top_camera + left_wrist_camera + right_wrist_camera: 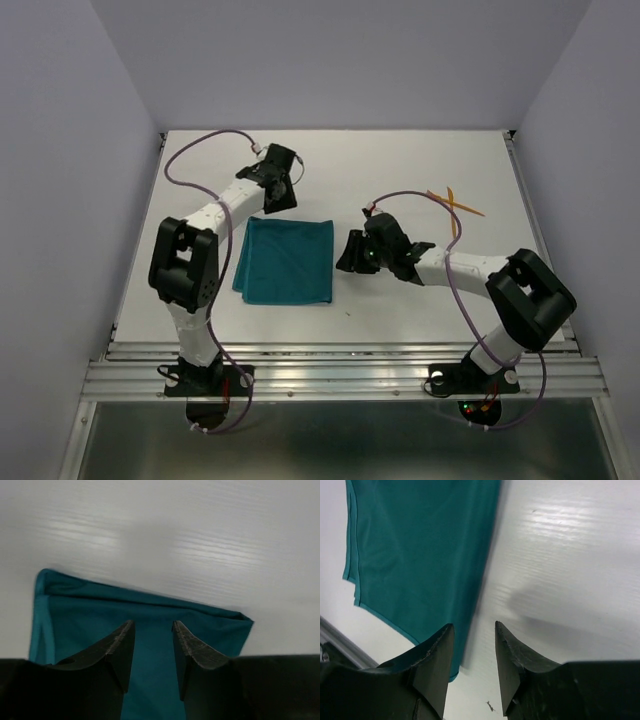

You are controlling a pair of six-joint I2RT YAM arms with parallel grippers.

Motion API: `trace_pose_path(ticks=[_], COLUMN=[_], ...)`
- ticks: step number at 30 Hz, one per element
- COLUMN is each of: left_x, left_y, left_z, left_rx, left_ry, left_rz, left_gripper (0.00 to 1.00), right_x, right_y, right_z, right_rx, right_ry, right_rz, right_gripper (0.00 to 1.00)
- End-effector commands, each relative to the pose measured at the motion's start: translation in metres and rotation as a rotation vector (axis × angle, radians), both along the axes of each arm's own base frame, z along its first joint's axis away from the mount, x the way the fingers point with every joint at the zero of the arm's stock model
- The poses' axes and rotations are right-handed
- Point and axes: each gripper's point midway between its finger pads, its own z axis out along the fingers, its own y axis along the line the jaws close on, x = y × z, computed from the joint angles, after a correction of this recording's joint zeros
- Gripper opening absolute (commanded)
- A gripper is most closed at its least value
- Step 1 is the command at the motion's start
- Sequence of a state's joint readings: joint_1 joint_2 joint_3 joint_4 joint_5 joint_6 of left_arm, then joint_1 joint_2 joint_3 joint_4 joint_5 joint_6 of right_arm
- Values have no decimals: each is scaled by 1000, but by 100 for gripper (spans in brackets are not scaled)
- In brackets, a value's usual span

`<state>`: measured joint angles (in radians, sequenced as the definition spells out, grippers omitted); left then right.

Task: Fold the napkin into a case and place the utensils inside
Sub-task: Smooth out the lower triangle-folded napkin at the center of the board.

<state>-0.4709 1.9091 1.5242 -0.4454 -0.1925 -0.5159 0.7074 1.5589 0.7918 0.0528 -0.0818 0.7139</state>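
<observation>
Hovering over napkin [90, 610] edge, left hand [153, 624] slightly parted, empty, right hand [474, 625] alike.

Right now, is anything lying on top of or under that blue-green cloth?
Nothing lies on the napkin; the open left gripper is over its far edge. Around it shows only white table; what the folded cloth covers is hidden. The orange utensils lie apart, far right.

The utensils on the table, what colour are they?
The utensils are orange; the top external view shows them best.
</observation>
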Motion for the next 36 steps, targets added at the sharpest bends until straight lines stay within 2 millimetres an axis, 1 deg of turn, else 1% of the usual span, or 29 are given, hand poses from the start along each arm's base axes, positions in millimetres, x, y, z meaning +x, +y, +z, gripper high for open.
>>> trace_pose_path(ticks=[1, 2, 3, 4, 5, 6, 7, 8, 10, 11, 15, 16, 17, 19, 22, 23, 26, 27, 28, 30, 31, 33, 34, 36], left_x=[-14, -25, -30, -37, -51, -56, -62, -75, -83, -91, -104, -105, -111, -114, -116, -118, -118, -121, -122, -127, -128, -133, -133, -138], left_y=[56, 77, 85, 95, 104, 115, 118, 124, 133, 138, 148, 146, 147, 145, 134, 133, 126, 125, 120, 114, 113, 110, 106, 102], left_z=[25, 8, 5, 6, -9, -13, -13, -27, -34, -44, -59, -62, -69, -75, -86, -88, -90, -93, -93, -96, -98, -101, -98, -98], left_rx=[-31, -12, -9, -9, 5, 8, -1, 6, -2, 2, -10, -25, -31, -57, -109, -114, -148, -153, -183, -211, -219, -236, -256, -269], left_ry=[-44, -3, 8, 7, 45, 57, 57, 94, 110, 136, 175, 177, 193, 198, 217, 225, 226, 233, 237, 251, 254, 265, 256, 262], left_rz=[90, 122, 136, 149, 160, 182, 186, 192, 223, 239, 327, 336, 344, 356, 328, 326, 305, 301, 287, 273, 272, 272, 263, 258], left_gripper=[47, 48, 48, 50, 53, 53, 54, 57, 57, 57, 50, 49, 47, 46, 45, 45, 44, 44, 44, 43, 43, 42, 41, 41], right_x=[-11, -20, -25, -29, -29, -36, -41, -44, -45, -45, -44, -43, -46, -44, -42, -40, -34, -29, -28, -15, -13, -2, 7, 15], right_y=[23, 27, 27, 28, 28, 30, 32, 33, 32, 32, 34, 36, 38, 41, 44, 44, 43, 41, 40, 33, 33, 22, 14, 3], right_z=[7, 4, 2, 0, 0, -2, -2, -2, -2, -2, -6, -9, -10, -11, -20, -21, -21, -19, -18, -15, -14, -15, -14, -16], right_rx=[65, 70, 59, 45, 41, 33, 29, 26, 25, 27, 25, 24, 24, 35, 30, 27, 16, 7, -1, -10, -14, -36, -43, -67], right_ry=[18, 35, 38, 33, 31, 37, 38, 39, 40, 41, 53, 61, 64, 61, 85, 84, 74, 58, 48, 27, 24, 18, 12, 9], right_rz=[153, 189, 206, 230, 239, 260, 276, 286, 286, 284, 281, 280, 289, 287, 277, 268, 235, 218, 212, 175, 169, 131, 107, 81], right_gripper=[44, 43, 43, 43, 44, 45, 45, 45, 45, 45, 40, 40, 39, 37, 32, 28, 24, 22, 21, 21, 21, 21, 21, 21])
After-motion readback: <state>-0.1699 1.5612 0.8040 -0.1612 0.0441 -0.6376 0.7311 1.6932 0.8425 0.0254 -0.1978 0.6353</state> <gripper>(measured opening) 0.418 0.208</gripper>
